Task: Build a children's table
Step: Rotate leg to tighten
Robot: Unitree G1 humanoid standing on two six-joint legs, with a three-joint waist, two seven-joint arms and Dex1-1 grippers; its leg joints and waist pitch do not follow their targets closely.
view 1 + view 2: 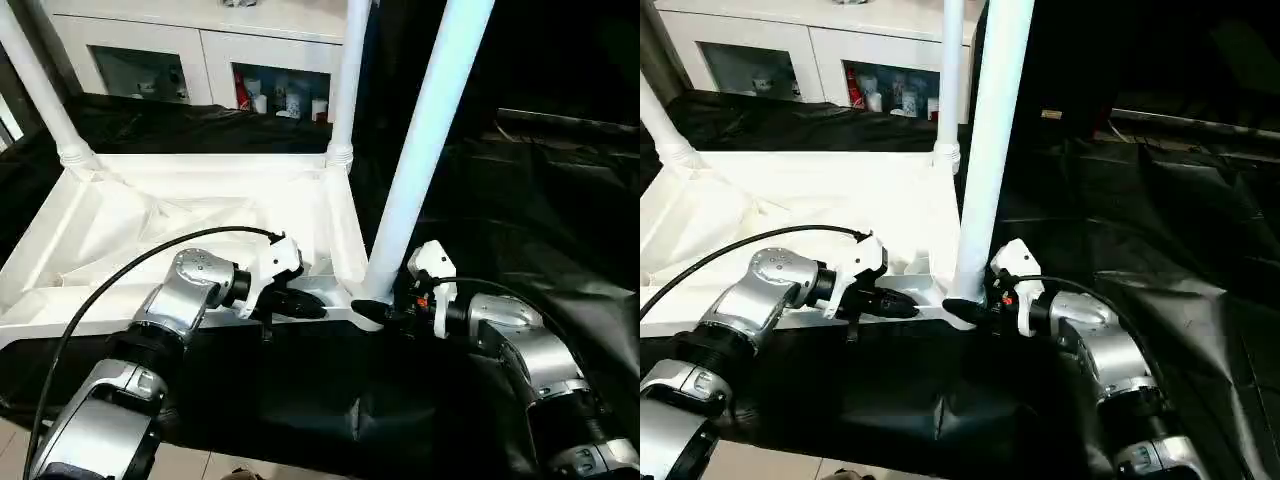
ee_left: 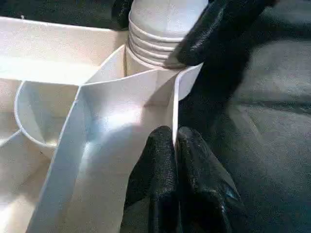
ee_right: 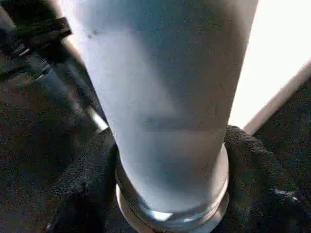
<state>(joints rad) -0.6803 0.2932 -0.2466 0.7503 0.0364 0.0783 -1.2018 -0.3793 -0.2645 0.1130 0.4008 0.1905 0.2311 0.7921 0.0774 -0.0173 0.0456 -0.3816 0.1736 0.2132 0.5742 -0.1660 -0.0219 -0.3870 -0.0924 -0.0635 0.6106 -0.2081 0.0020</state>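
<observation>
While my hands work the near corner, the upturned table top [image 1: 190,215] lies on the black-draped surface [image 1: 540,200].
My left hand [image 2: 175,145] pinches its rim wall; my right hand [image 1: 372,312], fingers spread, brackets the near leg [image 1: 425,140], whose top is cut off; no writing readable.

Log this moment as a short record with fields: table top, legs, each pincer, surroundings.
table top: white table top lies underside up on a black cloth
legs: two far legs stand in their corner sockets; a near leg stands at the near right corner
left pincer: left pincer shut on the table top's near rim wall, beside that corner
right pincer: right pincer around the near leg's base, fingers on either side
surroundings: white cabinet behind
</observation>
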